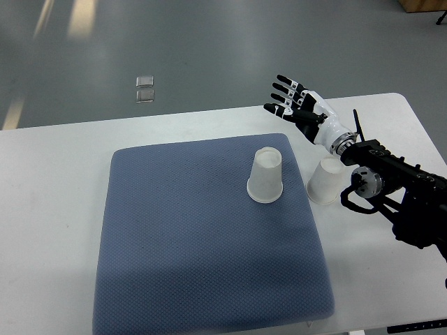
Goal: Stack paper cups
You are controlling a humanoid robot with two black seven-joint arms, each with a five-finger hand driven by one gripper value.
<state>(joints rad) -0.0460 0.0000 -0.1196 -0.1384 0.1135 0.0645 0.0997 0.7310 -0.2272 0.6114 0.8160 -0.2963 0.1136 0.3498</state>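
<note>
Two white paper cups stand upside down. One cup sits on the blue-grey mat, near its far right corner. The other cup stands just off the mat's right edge on the white table, partly covered by my right arm. My right hand hovers above the table's far edge, beyond both cups, with its fingers spread and nothing held. The black forearm comes in from the right edge. No left arm shows.
The mat covers the middle of the table. A small clear object lies on the grey floor beyond the table's far edge. A brown box corner shows at the top right.
</note>
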